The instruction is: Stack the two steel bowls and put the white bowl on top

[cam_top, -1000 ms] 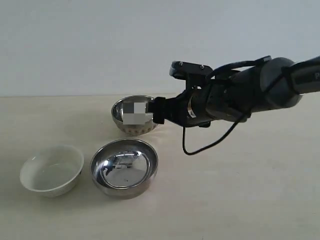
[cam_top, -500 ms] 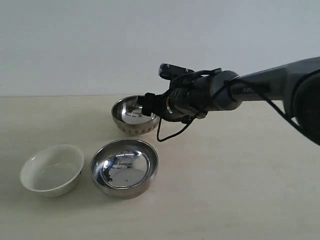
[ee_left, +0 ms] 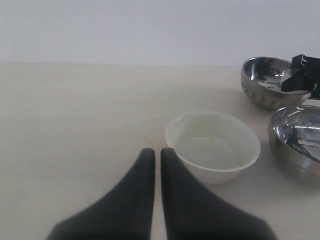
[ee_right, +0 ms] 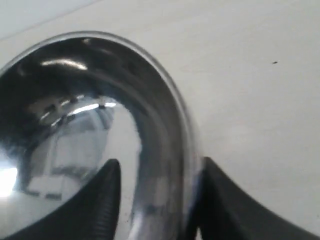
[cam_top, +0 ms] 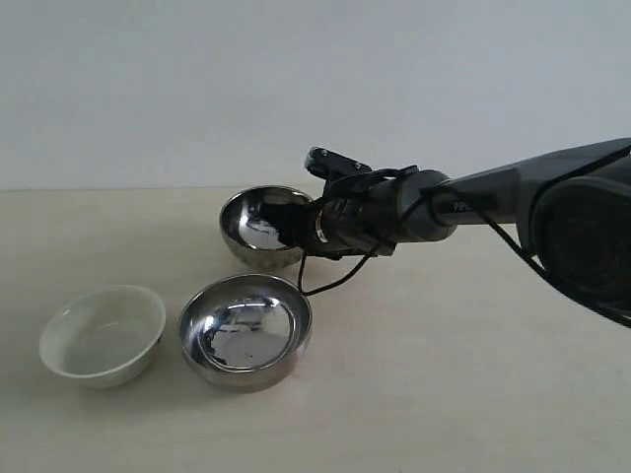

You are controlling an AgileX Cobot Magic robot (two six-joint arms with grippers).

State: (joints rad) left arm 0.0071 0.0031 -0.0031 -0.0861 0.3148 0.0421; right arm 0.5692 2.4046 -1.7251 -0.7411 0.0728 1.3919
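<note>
- Right gripper [cam_top: 293, 225] is further left than 0.5 s ago, now at the rim of the dimpled steel bowl [cam_top: 246, 238].
- Jaws spread: 1 finger inside the rim, 1 outside, not clamped.
- Left gripper [ee_left: 157, 151] pinched together, empty, near white bowl [ee_left: 212, 145].
- Smooth steel bowl [cam_top: 245, 330] just beside white bowl on table [cam_top: 454, 394].

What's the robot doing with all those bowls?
The right claw is open, with one finger inside and one outside the rim of the far steel bowl, placed to pinch it. The wider steel bowl and the white bowl sit apart on the table, with nothing stacked yet. The left claw is shut, near the white bowl.
</note>
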